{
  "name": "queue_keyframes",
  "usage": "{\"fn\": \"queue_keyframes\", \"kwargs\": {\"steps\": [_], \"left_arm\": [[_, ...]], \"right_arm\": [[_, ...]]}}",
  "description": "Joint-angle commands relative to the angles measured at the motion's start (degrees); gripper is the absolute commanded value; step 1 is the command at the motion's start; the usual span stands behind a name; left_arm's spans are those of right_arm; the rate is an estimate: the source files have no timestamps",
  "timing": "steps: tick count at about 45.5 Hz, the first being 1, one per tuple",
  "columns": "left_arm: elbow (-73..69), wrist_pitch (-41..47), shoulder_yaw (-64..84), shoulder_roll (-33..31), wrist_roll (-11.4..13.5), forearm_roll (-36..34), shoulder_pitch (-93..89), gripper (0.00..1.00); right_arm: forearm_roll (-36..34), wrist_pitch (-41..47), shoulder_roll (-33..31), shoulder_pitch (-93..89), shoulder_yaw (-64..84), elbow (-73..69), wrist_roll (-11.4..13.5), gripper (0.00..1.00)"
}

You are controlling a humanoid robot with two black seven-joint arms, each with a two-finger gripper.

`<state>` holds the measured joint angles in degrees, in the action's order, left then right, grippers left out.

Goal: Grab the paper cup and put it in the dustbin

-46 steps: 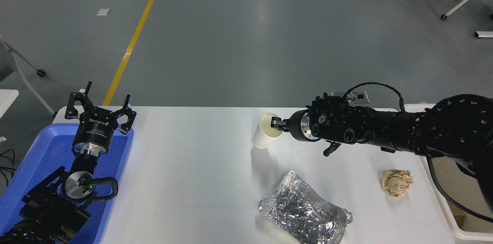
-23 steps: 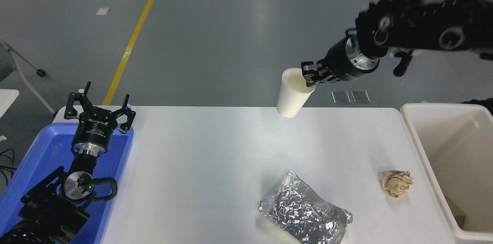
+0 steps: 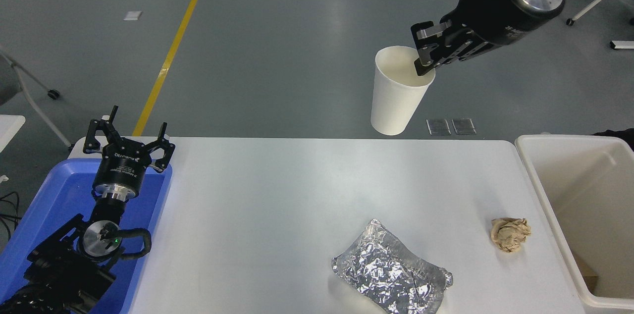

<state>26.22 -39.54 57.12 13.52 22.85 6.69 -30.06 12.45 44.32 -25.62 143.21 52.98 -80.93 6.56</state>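
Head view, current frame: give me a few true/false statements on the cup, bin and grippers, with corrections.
1. The right gripper holds the paper cup by its rim. True.
2. The paper cup stands on the table. False: it hangs in the air, upright.
3. The paper cup is already in the dustbin. False: it is left of the dustbin and high above the table.
4. The left gripper is open over the blue tray. True.
5. The foil packet lies in the dustbin. False: it lies on the table.
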Motion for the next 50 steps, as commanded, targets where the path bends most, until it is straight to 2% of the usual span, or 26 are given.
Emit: {"fn": "queue_keyframes", "kwargs": {"steps": [1, 14, 22, 28, 35, 39, 44, 50], "left_arm": [[0.1, 0.0, 0.0, 0.0, 0.0, 0.0, 0.0, 1.0], [0.0, 0.0, 0.0, 0.0, 0.0, 0.0, 0.0, 1.0], [0.0, 0.0, 0.0, 0.0, 0.0, 0.0, 0.0, 1.0], [0.0, 0.0, 0.0, 0.0, 0.0, 0.0, 0.0, 1.0], [0.1, 0.0, 0.0, -0.1, 0.0, 0.0, 0.0, 1.0], [0.0, 0.0, 0.0, 0.0, 0.0, 0.0, 0.0, 1.0], [0.1, 0.0, 0.0, 0.0, 0.0, 0.0, 0.0, 1.0], [0.1, 0.0, 0.0, 0.0, 0.0, 0.0, -0.1, 1.0]], "right_arm": [[4.7, 0.7, -6.3, 0.5, 6.2, 0.0, -0.1, 0.0], [21.6, 0.7, -27.9, -7.3, 7.4, 7.2, -0.6, 0.0], [23.9, 0.2, -37.4, -17.1, 5.1, 15.7, -0.6, 0.0], [23.9, -11.6, -42.1, -29.4, 2.0, 19.2, -0.7, 0.0], [23.0, -23.2, -44.1, -44.8, -3.4, 24.7, -0.8, 0.0], [22.6, -27.9, -43.5, -53.5, -7.9, 26.7, -2.0, 0.0], [18.3, -33.2, -39.9, -64.3, -14.1, 30.8, -2.2, 0.0], [14.0, -35.4, -34.8, -75.8, -21.0, 38.7, -2.3, 0.0]]}}
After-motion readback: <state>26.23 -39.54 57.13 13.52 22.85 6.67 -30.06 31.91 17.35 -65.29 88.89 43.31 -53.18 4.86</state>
